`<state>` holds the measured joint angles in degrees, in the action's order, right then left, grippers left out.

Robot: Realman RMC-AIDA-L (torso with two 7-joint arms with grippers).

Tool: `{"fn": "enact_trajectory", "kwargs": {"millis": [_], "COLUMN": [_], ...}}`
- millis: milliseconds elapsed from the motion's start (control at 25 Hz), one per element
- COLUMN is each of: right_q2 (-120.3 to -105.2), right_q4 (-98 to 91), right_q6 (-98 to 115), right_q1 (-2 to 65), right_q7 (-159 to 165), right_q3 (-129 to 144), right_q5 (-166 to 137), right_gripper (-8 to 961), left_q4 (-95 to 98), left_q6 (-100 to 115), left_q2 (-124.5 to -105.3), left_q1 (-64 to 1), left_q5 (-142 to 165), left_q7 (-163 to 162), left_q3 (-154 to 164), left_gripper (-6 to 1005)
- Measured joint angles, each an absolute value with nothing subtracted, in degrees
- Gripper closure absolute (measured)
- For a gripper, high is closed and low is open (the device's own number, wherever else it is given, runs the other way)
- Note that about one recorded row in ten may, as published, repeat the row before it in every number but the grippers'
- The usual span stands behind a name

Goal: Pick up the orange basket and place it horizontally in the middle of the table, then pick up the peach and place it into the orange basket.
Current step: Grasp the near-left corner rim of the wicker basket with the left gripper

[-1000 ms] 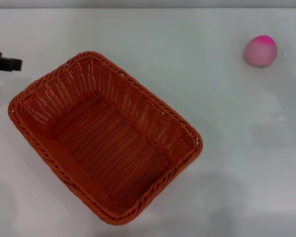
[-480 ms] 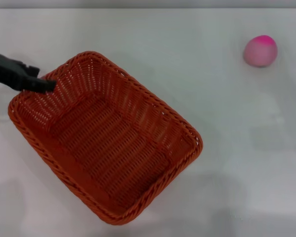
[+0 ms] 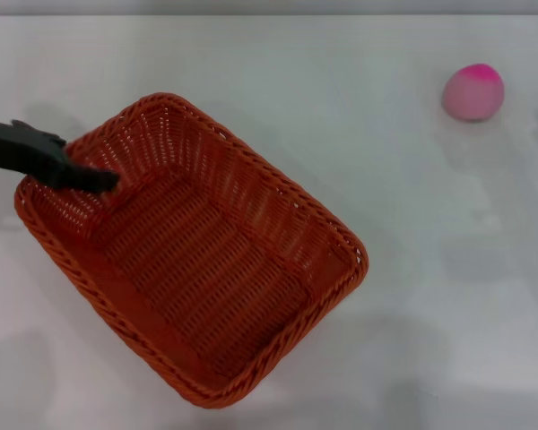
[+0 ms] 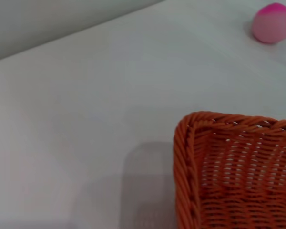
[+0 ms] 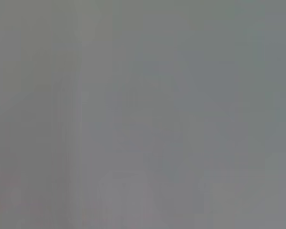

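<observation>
Head view: left end effector [image 3: 94,179] overlaps orange basket [image 3: 193,246] rim.

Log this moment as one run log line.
stage: reaching basket | left gripper over orange basket far-left rim | basket diagonal | peach far right on table

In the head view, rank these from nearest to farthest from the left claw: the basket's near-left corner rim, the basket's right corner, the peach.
1. Orange basket's far-left rim, right under the left claw.
2. Basket's right corner, mid-table.
3. Peach, far right on the table.
</observation>
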<state>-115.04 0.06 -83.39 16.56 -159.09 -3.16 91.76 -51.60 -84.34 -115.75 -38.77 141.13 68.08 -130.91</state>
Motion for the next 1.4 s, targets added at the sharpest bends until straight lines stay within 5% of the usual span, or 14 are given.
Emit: {"fn": "enact_trajectory", "kwargs": {"millis": [760, 840, 1040, 1400], "right_q2": [-115.04, -115.04, -115.04, -115.05], "right_q4": [1.3, 1.3, 1.3, 1.2], "right_q6": [-83.8, -83.7, -83.6, -83.5], "right_q1": [16.4, 16.4, 16.4, 16.6], "right_q7": [-158.8, -158.9, -158.9, -159.1], "right_q3": [-3.2, -3.2, -3.2, -3.2], "right_q5": [91.7, 91.7, 91.7, 91.7], "right_gripper": [130, 130, 130, 130], "left_q4": [-50.8, -51.6, -52.5, -52.6], "left_q6": [-82.2, -82.1, -82.7, -83.9], "left_q2": [-116.89, -117.22, -117.62, -117.61], "left_q1": [-39.2, -39.1, -39.2, -40.3], "left_q5": [142.7, 142.6, 142.5, 142.3], "left_q7": [67.8, 67.6, 67.1, 64.0], "left_q3": [-129.4, -129.4, -129.4, -129.7], "left_gripper": [377, 540, 748, 809]}}
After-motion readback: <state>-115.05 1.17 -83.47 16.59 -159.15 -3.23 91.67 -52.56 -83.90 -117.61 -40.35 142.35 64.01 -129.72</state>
